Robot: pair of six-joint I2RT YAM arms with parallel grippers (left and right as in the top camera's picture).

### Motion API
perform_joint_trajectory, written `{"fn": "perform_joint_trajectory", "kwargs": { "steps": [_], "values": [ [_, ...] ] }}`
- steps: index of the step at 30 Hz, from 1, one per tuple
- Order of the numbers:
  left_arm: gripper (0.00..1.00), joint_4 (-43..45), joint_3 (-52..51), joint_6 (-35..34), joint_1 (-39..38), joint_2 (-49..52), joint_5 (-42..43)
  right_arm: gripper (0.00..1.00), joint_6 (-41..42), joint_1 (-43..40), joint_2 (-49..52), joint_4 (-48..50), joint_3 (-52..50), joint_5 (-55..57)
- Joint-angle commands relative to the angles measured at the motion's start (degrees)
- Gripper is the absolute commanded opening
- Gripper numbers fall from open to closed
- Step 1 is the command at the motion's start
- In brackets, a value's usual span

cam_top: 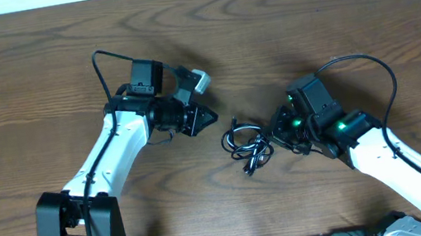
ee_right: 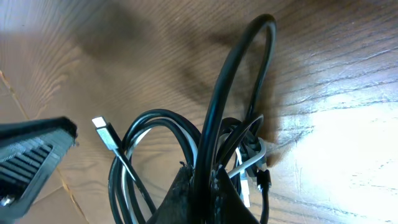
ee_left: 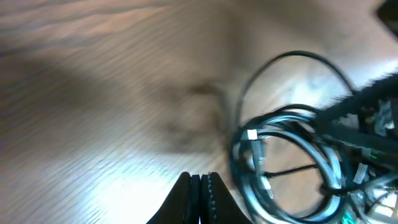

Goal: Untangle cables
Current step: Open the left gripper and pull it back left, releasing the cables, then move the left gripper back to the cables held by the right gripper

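Observation:
The cables (cam_top: 247,142) hang as one loose bundle of thin black loops above the wooden table, between the two arms. My right gripper (cam_top: 278,131) sits at the bundle's right side. In the right wrist view this gripper (ee_right: 205,177) is shut on a black cable (ee_right: 239,81) that arches up from its jaws. A thin white cable (ee_right: 252,158) and a silver plug (ee_right: 106,132) show among the loops. My left gripper (cam_top: 210,118) hovers just left of the bundle. In its wrist view it (ee_left: 200,182) is shut with nothing in it, and the cables (ee_left: 292,162) hang to its right.
The table (cam_top: 36,69) is dark brown wood with a pale strip along its far edge. Thicker black wires (cam_top: 107,66) loop from each arm. The left arm's finger (ee_right: 31,155) shows at the left of the right wrist view.

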Motion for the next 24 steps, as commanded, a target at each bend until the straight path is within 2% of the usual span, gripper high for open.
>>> {"fn": "perform_joint_trajectory", "kwargs": {
  "steps": [1,6,24],
  "values": [
    [0.07,0.2,-0.2,-6.2,0.2,0.7,-7.7,0.01,-0.7,0.4,0.2,0.0,0.3,0.8],
    [0.07,0.2,-0.2,-8.7,0.2,0.7,-10.7,0.01,-0.7,0.4,0.2,-0.1,0.3,0.8],
    [0.08,0.2,-0.2,-8.9,0.2,0.7,-10.7,0.02,-0.7,0.4,0.2,0.0,0.3,1.2]
  ]
}}
